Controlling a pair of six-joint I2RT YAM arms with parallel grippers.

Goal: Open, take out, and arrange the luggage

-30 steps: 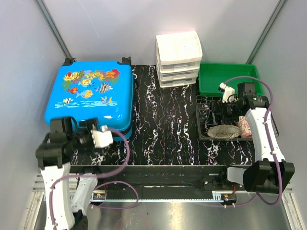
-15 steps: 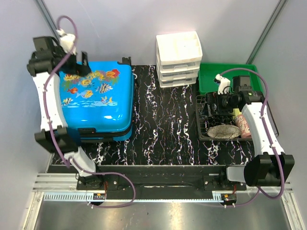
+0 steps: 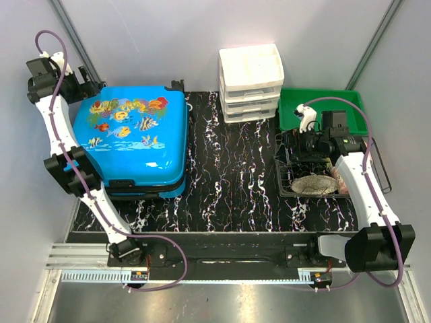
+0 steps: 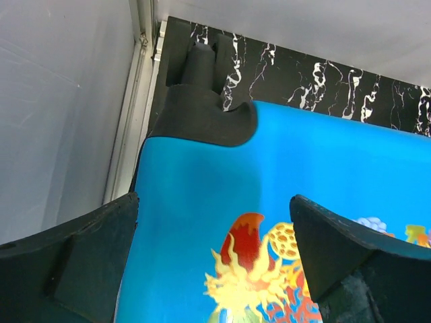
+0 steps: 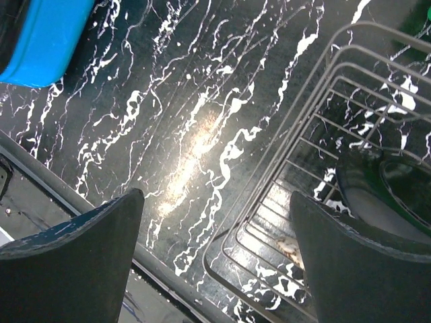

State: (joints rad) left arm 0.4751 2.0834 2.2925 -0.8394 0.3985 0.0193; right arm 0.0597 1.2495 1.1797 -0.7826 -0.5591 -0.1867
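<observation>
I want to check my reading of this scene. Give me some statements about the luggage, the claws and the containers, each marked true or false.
The luggage lies closed on the table. True.
The left claw is shut on the luggage's handle. False: it is open and holds nothing, above the corner with a black wheel.
The white drawer organiser stands left of the green tray in the top view. True.
The right claw is shut on a bottle. False: it is open and empty, over the wire basket.
</observation>
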